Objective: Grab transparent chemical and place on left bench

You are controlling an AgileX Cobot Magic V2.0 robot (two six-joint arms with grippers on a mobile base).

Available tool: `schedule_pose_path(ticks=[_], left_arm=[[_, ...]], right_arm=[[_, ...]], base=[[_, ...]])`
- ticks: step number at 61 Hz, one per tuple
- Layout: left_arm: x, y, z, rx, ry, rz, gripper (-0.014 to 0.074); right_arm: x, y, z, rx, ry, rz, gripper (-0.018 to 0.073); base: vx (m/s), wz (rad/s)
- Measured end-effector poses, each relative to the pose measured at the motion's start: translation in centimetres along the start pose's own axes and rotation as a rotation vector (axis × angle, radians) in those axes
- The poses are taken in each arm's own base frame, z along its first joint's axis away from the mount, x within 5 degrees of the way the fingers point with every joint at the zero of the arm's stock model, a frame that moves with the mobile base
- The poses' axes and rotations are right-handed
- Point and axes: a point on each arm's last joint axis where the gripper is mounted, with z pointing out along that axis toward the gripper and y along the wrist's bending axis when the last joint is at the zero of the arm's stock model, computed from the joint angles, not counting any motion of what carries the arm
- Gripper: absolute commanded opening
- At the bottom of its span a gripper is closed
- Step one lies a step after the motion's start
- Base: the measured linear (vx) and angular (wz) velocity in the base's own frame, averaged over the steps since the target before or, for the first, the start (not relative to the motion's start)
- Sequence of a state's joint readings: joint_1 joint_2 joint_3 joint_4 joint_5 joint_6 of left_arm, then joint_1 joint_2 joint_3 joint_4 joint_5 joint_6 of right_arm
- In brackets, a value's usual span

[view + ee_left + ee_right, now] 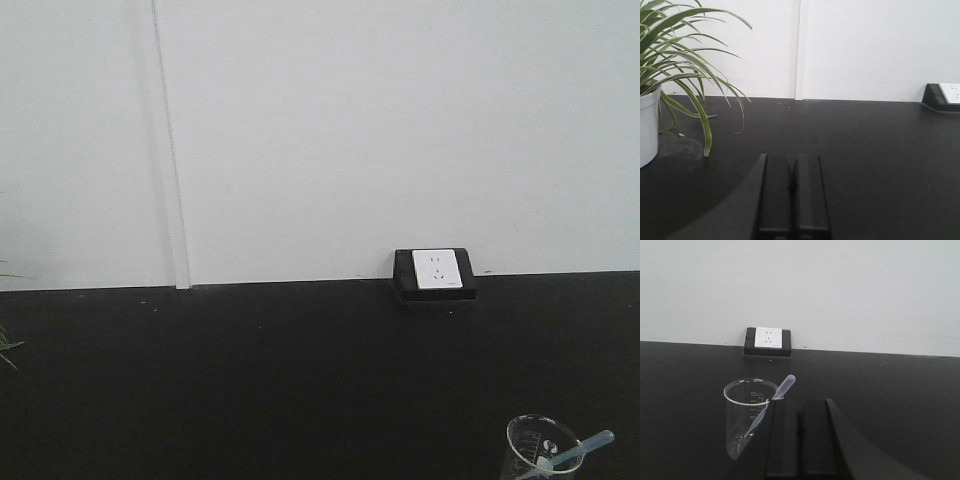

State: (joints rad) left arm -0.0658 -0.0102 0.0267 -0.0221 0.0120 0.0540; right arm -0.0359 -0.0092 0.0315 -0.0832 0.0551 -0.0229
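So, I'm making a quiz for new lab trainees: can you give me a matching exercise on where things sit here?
Things: 1 dropper; 2 beaker; 3 socket; 4 plant.
Places: A in a white pot; B at the foot of the wall; C leaning on the beaker's rim; D holding the dropper.
Pairs: 1-C, 2-D, 3-B, 4-A.

From where I stand, only the white scale markings and figures printed on the glass beaker [737, 415] show, too small to read.

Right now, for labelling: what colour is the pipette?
Translucent, faintly bluish pipette; clearest in right wrist view.
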Motion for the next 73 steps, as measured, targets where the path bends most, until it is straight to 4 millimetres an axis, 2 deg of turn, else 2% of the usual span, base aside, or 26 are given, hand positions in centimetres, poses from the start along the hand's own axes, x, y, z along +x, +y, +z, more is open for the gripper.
schedule_pose_path(ticks=[60,73], left_arm=[[0.0,0.0,0.0,0.000,0.000,0.000,-0.0003],[0.0,0.0,0.0,0.000,0.000,0.000,-0.0003]], right_arm=[[0.0,0.0,0.0,0.000,-0.002,0.000,-0.0008],[-1.3,0.0,-0.1,0.003,-0.142,0.004,-0.0008]], base=[[0.00,0.00],[0.00,0.00]])
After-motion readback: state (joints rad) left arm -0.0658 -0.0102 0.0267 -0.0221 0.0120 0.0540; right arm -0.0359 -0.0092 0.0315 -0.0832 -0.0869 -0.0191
